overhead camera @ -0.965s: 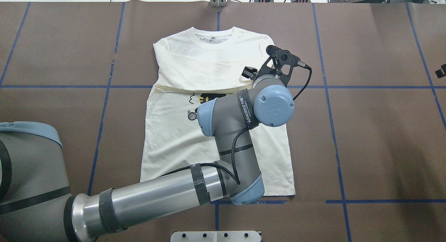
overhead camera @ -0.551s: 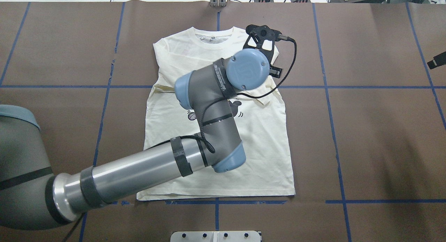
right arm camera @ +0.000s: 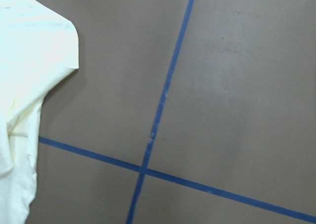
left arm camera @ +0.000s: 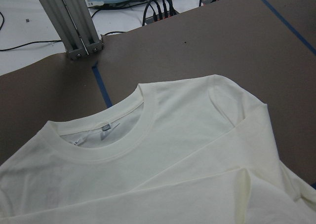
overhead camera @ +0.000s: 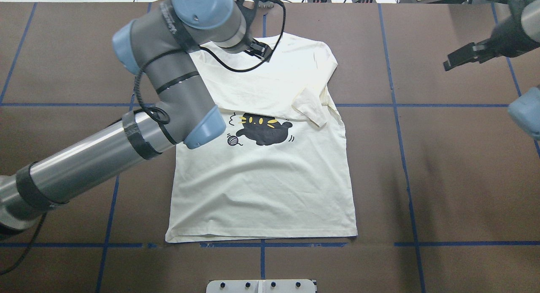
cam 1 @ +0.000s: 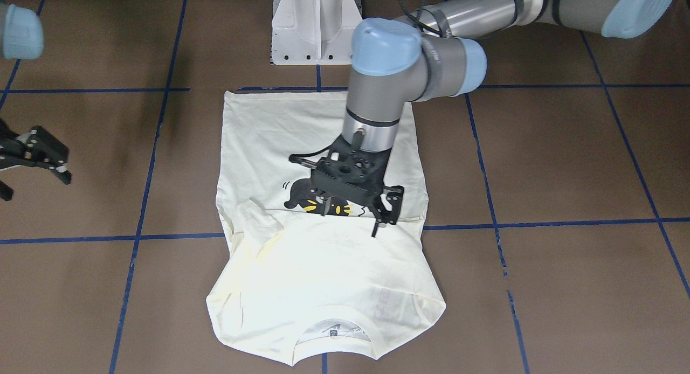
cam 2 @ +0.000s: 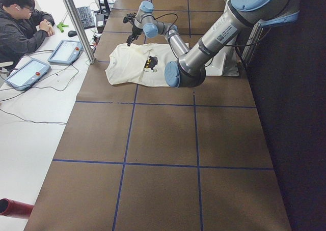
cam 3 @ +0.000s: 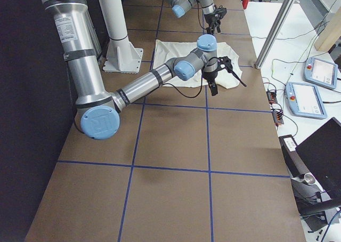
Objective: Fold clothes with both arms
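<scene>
Shirt (overhead camera: pixel 261 187): lying flat, print side up, in the middle of the table (overhead camera: pixel 443 158), collar (left arm camera: pixel 113 150) at the edge far from the robot, hem (overhead camera: pixel 261 237) nearest it. The sleeves (left arm camera: pixel 237 160) are lying folded in across the chest and covering the top of the cat print (overhead camera: pixel 261 132). One cuff (overhead camera: pixel 312 111) is sitting crooked, near the shirt's edge on the robot's right. Left gripper (cam 1: pixel 349 221): hanging above the shirt, jaws standing apart, gripping nothing; the left wrist view is showing the collar below. Right gripper (cam 1: pixel 32 174): hovering off the cloth, over the table out to the shirt's right toward the collar end, jaws likewise spread and empty. Step in hand, as judged: with the sleeves in, both grippers are lining up for the body fold, collar end toward hem. Doing it well: each gripper should be coming down on its own shoulder corner (cam 1: pixel 434 306), low and flat, pinching every layer there, tucked sleeve included, so nothing is sliding out on the lift. Both should be rising level and travelling at one pace, keeping the cloth lightly taut between them, so the crease is running straight and parallel to the tape line (overhead camera: pixel 443 105). The crooked cuff is wanting care: it could be dragging loose or poking past the edge as the top half is carried over.
</scene>
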Motion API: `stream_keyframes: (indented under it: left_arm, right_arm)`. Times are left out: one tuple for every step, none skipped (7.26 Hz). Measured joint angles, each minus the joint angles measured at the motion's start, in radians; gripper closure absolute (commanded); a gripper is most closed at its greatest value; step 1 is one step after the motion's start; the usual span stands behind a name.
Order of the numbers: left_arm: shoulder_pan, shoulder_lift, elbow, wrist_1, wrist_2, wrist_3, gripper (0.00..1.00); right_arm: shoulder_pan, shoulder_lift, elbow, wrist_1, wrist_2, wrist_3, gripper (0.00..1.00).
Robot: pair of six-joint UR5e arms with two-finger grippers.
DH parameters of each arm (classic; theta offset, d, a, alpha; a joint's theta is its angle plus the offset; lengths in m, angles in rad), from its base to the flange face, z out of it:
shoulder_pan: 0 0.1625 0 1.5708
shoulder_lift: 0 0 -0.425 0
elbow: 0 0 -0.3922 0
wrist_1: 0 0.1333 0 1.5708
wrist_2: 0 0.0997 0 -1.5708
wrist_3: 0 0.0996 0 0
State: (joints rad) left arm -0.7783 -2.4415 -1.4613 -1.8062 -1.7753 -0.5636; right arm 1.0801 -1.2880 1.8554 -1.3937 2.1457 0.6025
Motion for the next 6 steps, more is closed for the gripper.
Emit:
stream_keyframes:
  left_arm:
    - [-0.063,0.07,-0.044,0.006,-0.045,0.113,0.0]
    - [-0.123,0.127,-0.067,-0.001,-0.084,0.219,0.0]
    - [-0.179,0.174,-0.077,-0.02,-0.13,0.3,0.0]
    - [-0.231,0.219,-0.079,-0.049,-0.189,0.367,0.0]
    - [-0.275,0.259,-0.08,-0.079,-0.24,0.421,0.0]
    - [-0.302,0.286,-0.08,-0.1,-0.271,0.453,0.0]
  right_arm:
    - [-0.096,0.069,-0.009,-0.019,-0.086,0.115,0.02]
    - [-0.179,0.154,-0.028,-0.079,-0.173,0.211,0.03]
    - [-0.251,0.25,-0.069,-0.153,-0.254,0.302,0.04]
    - [-0.311,0.34,-0.138,-0.197,-0.328,0.385,0.04]
    - [-0.361,0.421,-0.228,-0.214,-0.398,0.447,0.08]
    - [-0.403,0.505,-0.336,-0.22,-0.466,0.493,0.15]
